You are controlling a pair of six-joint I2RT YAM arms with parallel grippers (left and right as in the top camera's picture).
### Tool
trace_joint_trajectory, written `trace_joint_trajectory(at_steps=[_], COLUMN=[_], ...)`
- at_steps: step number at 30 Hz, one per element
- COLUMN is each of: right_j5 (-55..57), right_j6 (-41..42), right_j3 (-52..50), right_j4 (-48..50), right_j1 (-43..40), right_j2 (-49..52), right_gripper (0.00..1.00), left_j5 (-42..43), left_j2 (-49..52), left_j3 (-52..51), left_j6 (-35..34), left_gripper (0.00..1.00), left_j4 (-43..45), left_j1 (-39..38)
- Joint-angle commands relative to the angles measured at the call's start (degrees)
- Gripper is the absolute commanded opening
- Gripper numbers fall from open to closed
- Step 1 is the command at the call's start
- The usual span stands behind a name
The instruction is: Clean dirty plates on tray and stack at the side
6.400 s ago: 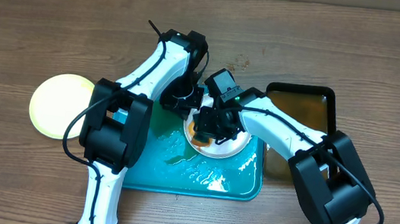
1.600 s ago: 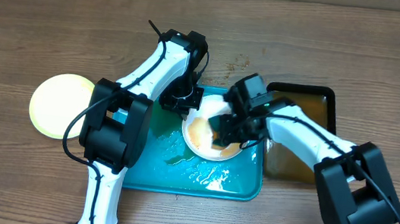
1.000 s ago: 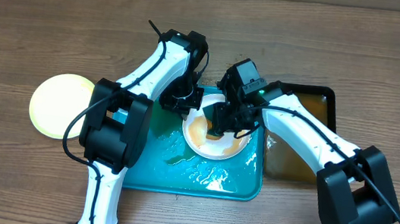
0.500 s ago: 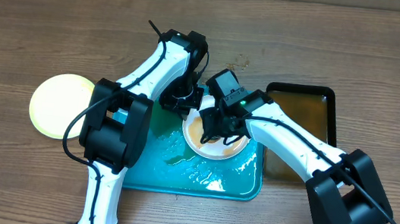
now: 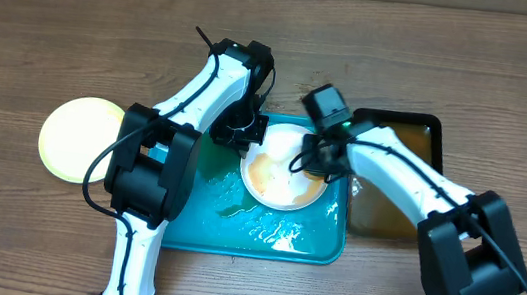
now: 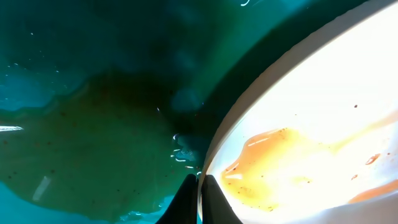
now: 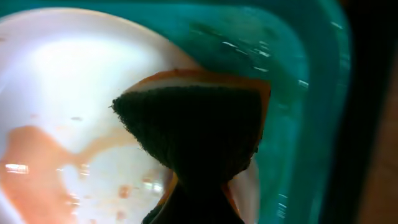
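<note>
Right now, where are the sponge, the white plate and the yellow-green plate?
sponge (image 7: 193,134), right wrist view, dark scrubbing face.
white plate (image 5: 277,145), overhead view, bare white upper part.
yellow-green plate (image 5: 78,138), overhead view, its middle.

A black tray (image 5: 398,116) holds brownish liquid.

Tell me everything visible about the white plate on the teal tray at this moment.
The white plate is round, shallow and glossy. It lies face up in the far right part of the wet teal tray. A thin orange-brown puddle with dark specks covers its left and near side; the rest looks clean. The left hand pinches its far left rim. The right hand holds a dark-faced orange sponge on its right side. Whether the pinched edge is lifted is unclear.
</note>
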Motion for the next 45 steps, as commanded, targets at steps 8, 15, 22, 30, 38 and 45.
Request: trace_joint_trajectory(at_steps=[8, 15, 22, 30, 38, 45], right_j5=[-0.5, -0.5, -0.5, -0.5, -0.5, -0.5], right_j6=[-2.2, -5.9, -8.3, -8.2, -8.0, -8.0], right_j3=[4.8, 4.7, 0.4, -6.6, -9.2, -9.2], right_j4=[-5.8, -11.3, -11.2, -5.4, -4.3, -5.1], right_j1=[-8.7, -17.4, -22.4, -22.3, -22.3, -22.3], right_j2=[-9.6, -13.5, -12.2, -7.1, -3.0, -3.0], right_gripper=[0.04, 0.04, 0.04, 0.04, 0.05, 0.05], left_j5=[-2.5, -8.7, -14.6, -21.0, -27.9, -20.2], left_j2=[-1.2, -6.2, -12.6, -18.3, -20.4, -20.4], left_j3=[-0.2, -0.2, -0.2, -0.2, -0.2, -0.2], left_j6=[-1.6, -4.7, -5.9, -5.9, -4.7, 2.1], left_gripper=[0.04, 0.04, 0.04, 0.04, 0.04, 0.04], left_j4=[0.3, 0.7, 0.7, -0.2, -3.6, -9.9], left_j1=[-0.2, 0.2, 0.2, -0.3, -2.1, -2.3])
